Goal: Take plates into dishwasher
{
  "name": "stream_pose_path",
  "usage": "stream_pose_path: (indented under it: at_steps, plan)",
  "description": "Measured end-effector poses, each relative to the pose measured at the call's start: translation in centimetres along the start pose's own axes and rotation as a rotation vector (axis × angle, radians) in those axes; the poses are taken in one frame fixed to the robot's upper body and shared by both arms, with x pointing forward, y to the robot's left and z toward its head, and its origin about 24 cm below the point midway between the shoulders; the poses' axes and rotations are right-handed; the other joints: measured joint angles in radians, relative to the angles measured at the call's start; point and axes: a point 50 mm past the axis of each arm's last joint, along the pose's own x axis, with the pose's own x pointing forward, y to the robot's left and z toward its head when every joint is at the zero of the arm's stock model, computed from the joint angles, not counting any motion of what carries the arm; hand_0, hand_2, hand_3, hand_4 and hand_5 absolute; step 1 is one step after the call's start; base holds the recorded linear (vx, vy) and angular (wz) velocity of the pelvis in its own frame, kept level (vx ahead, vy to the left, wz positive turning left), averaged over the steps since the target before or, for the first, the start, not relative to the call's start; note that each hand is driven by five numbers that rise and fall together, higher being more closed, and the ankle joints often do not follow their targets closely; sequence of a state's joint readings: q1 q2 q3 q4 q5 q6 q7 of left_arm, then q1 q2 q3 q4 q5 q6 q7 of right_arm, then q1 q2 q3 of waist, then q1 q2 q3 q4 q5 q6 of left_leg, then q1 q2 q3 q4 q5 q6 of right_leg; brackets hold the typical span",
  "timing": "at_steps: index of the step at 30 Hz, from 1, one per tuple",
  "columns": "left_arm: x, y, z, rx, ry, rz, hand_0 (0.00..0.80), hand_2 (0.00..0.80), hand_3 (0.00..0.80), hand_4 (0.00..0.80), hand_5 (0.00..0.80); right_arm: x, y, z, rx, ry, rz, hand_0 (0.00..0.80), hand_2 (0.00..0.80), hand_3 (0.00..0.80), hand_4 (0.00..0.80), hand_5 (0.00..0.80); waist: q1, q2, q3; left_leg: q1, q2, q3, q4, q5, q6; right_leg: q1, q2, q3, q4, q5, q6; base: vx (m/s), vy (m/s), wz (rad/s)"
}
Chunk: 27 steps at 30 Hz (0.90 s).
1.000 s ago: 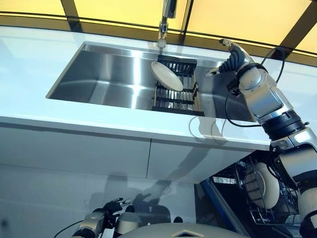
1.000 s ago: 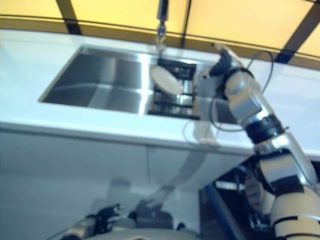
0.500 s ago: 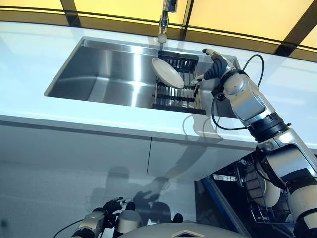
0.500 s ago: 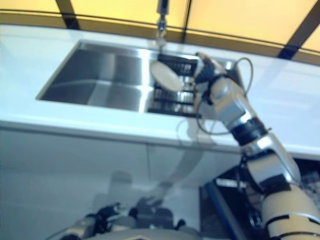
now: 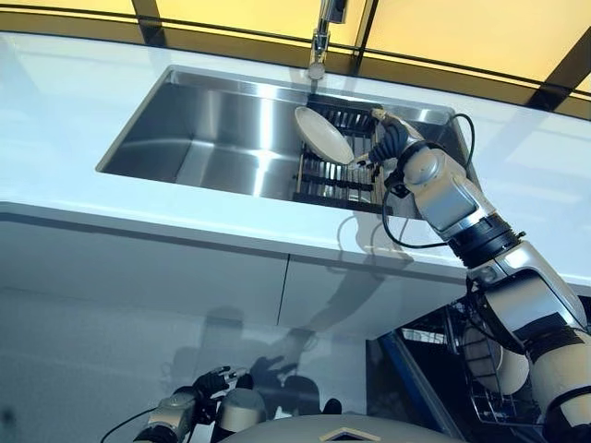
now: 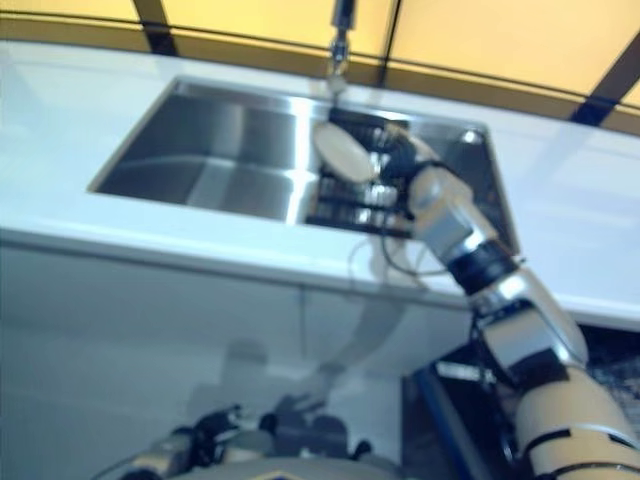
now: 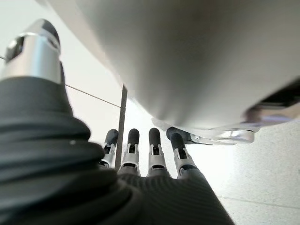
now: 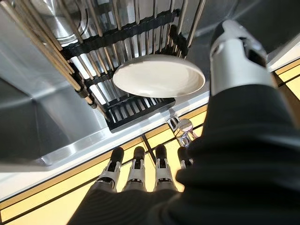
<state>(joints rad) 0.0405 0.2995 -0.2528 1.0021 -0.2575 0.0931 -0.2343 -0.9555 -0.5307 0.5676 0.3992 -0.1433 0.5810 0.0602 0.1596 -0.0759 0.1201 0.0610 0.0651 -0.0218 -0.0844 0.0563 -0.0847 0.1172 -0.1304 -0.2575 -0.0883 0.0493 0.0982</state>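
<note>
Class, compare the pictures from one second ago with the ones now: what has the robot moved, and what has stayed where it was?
The right hand has moved left across the sink towards the white plate in the black rack. Its fingers are straight and hold nothing yet. The plate leans in the rack as before, and the left hand stays low and idle. The camera has shifted slightly.

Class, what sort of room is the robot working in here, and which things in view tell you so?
Most likely a kitchen: a steel sink set in a white counter under a tap, a plate in a rack, and a dishwasher basket below.
</note>
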Motion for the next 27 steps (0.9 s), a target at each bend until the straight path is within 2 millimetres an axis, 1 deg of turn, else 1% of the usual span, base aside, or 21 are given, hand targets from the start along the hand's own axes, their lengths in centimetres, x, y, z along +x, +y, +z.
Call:
stream_pose_path:
  at_steps: [4,5,10,12,16,18,27]
  plan:
    - [0.0,0.0,0.0,0.0,0.001,0.0,0.0,0.0,0.0,0.0,0.0,0.0,0.4,0.0,0.001,0.01,0.022,0.0,0.0,0.0,0.0,0.0,0.008,0.0,0.0,-0.004,-0.001,-0.009,0.0,0.002,-0.001,0.0,0.0,-0.007,0.001,-0.001,0.0,0.004,0.009,0.05]
    - [0.0,0.0,0.0,0.0,0.0,0.0,0.0,0.0,0.0,0.0,0.0,0.0,0.4,0.0,0.001,0.012,0.026,0.0,0.0,0.0,0.0,0.0,0.021,0.0,0.001,-0.004,-0.001,-0.009,0.0,0.003,-0.001,0.0,0.0,-0.008,0.001,-0.001,-0.001,0.0,0.0,0.0]
    - [0.0,0.0,-0.1,-0.002,0.004,0.0,0.0,0.0,0.0,0.0,0.0,0.2,0.8,0.0,0.006,0.025,0.036,0.0,0.0,0.0,0.0,0.0,0.025,-0.003,0.003,-0.011,-0.001,-0.021,0.0,0.005,-0.003,0.002,0.001,-0.021,0.001,-0.004,-0.001,0.006,0.009,0.07]
    - [0.0,0.1,-0.1,-0.001,0.004,0.002,0.0,0.0,0.0,0.0,0.0,0.2,1.0,-0.1,-0.001,0.035,0.042,0.0,0.0,0.0,0.0,0.0,0.025,-0.007,0.007,-0.02,-0.001,-0.035,0.0,0.01,-0.004,0.001,0.001,-0.03,0.001,-0.005,-0.002,0.01,0.009,0.16]
    - [-0.1,0.2,-0.3,-0.002,0.009,0.005,0.0,0.0,0.0,0.0,0.0,0.2,1.3,-0.2,-0.011,0.041,0.05,0.0,0.0,0.0,0.0,0.0,0.033,-0.009,0.022,-0.021,-0.001,-0.038,0.0,0.011,-0.005,0.001,0.002,-0.033,0.001,-0.006,-0.003,0.008,0.003,0.03]
    - [-0.1,0.2,-0.3,-0.002,0.009,0.005,0.0,0.0,0.0,0.0,0.0,0.2,1.4,-0.3,-0.013,0.052,0.052,0.0,0.0,0.0,0.0,0.0,0.049,-0.009,0.027,-0.022,-0.002,-0.039,0.0,0.011,-0.005,0.0,0.002,-0.036,0.002,-0.007,-0.003,0.0,0.0,0.0]
    - [-0.2,0.3,-0.2,0.001,0.003,0.009,0.0,0.0,0.0,0.0,0.0,0.3,1.3,-1.0,-0.013,0.103,0.032,0.0,0.0,0.0,0.0,0.0,0.05,-0.014,0.045,-0.056,-0.002,-0.059,0.003,0.013,-0.007,-0.019,0.003,-0.052,0.003,-0.01,-0.003,-0.011,-0.017,0.06]
